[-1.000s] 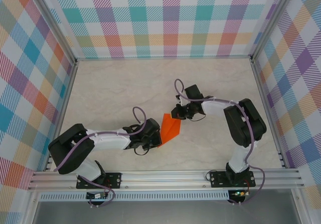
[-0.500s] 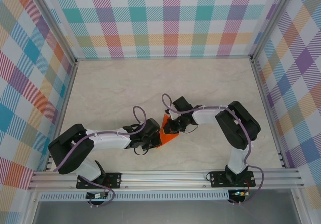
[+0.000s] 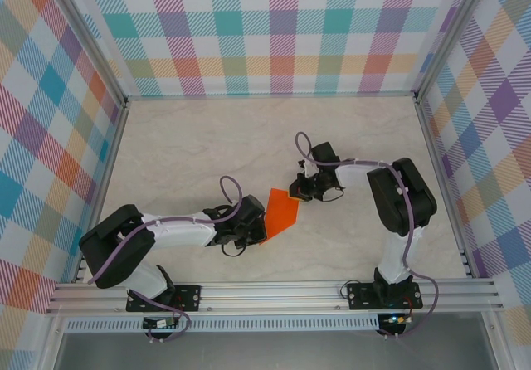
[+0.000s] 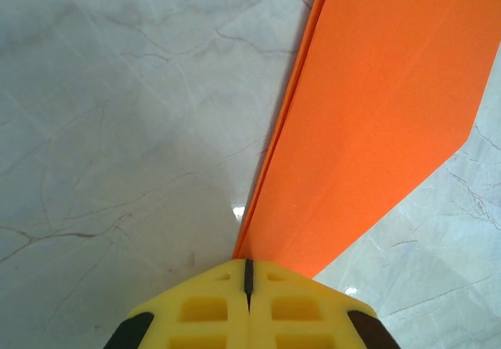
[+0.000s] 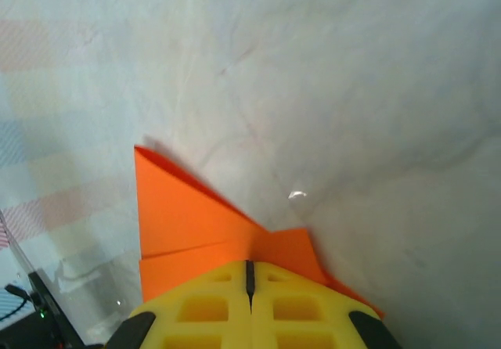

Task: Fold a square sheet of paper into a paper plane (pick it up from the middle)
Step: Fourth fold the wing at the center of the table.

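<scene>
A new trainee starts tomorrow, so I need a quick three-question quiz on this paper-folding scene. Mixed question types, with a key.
1. True or false: the left tool is shut on the paper.
2. The right tool holds: A) a cup B) the paper's corner C) nothing.
3. Fill in: the paper's colour is ____.

Key: 1 true; 2 C; 3 orange.

Top external: high behind the arm bases, looking down over the whole table [image 3: 191, 138].
Left wrist: close, skimming the tabletop.
Right wrist: close, angled down.
Shared: the orange paper [image 3: 280, 212].
</scene>
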You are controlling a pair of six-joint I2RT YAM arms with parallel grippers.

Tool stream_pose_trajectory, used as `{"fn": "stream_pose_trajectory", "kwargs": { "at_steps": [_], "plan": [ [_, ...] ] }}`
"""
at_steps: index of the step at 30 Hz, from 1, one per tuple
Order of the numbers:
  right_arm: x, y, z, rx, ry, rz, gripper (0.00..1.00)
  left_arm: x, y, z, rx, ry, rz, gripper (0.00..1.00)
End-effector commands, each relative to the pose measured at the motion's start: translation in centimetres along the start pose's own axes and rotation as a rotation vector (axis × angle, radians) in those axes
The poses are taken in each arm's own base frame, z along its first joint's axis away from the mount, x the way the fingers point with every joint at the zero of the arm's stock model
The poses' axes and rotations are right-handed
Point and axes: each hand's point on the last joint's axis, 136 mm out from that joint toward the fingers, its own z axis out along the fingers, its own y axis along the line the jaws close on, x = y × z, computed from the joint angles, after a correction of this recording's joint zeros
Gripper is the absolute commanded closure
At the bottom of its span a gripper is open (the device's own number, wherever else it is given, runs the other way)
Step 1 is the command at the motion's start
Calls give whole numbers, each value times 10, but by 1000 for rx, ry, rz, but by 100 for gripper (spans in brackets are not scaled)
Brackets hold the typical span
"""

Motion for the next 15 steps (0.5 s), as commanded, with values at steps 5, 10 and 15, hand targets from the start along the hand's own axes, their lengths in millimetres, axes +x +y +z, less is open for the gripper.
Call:
{"fn": "stream_pose_trajectory", "kwargs": {
  "at_steps": [5, 10, 15],
  "plan": [
    [-39, -43, -30, 211, -162, 125, 97, 30, 65, -3, -217, 111, -5, 100],
    [-37, -8, -53, 109, -187, 101, 89, 9, 26, -9, -101, 45, 34, 99],
    [-9, 16, -66, -17, -169, 132, 67, -27, -24, -33, 2, -55, 71, 71]
  ]
}}
